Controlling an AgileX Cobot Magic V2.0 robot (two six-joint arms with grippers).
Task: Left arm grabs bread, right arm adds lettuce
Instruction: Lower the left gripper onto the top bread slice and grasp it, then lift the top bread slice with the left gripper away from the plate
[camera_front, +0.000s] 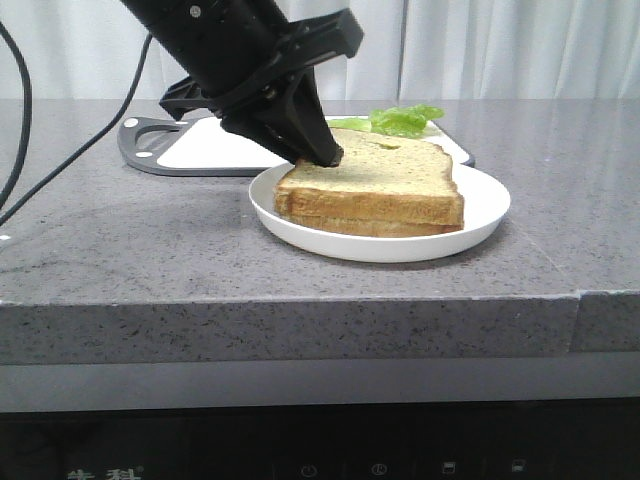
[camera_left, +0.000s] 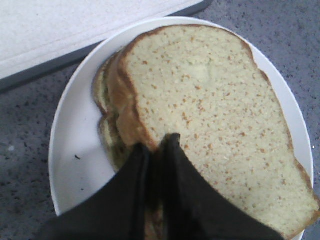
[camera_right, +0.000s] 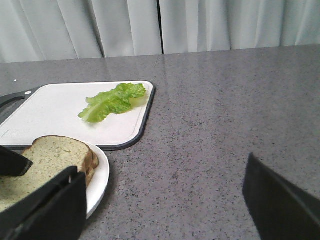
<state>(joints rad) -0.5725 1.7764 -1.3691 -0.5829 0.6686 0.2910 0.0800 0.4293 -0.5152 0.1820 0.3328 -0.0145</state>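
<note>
The bread (camera_front: 385, 180), a tan slice with a small hole near its far edge, lies on top of a matching slice (camera_front: 370, 225) on a white plate (camera_front: 480, 215). My left gripper (camera_front: 330, 155) pinches the top slice's crust at its left edge. In the left wrist view the gripper (camera_left: 159, 145) is closed on the edge of the bread (camera_left: 210, 100). The lettuce (camera_front: 400, 120) lies on the cutting board behind the plate. My right gripper (camera_right: 162, 175) is wide open and empty over bare counter, to the right of the plate (camera_right: 100, 175) and the lettuce (camera_right: 112, 101).
A white cutting board with a dark grey rim (camera_front: 200, 150) lies behind the plate and also shows in the right wrist view (camera_right: 55, 110). The grey stone counter (camera_front: 150, 250) ends at a front edge. Pale curtains hang behind.
</note>
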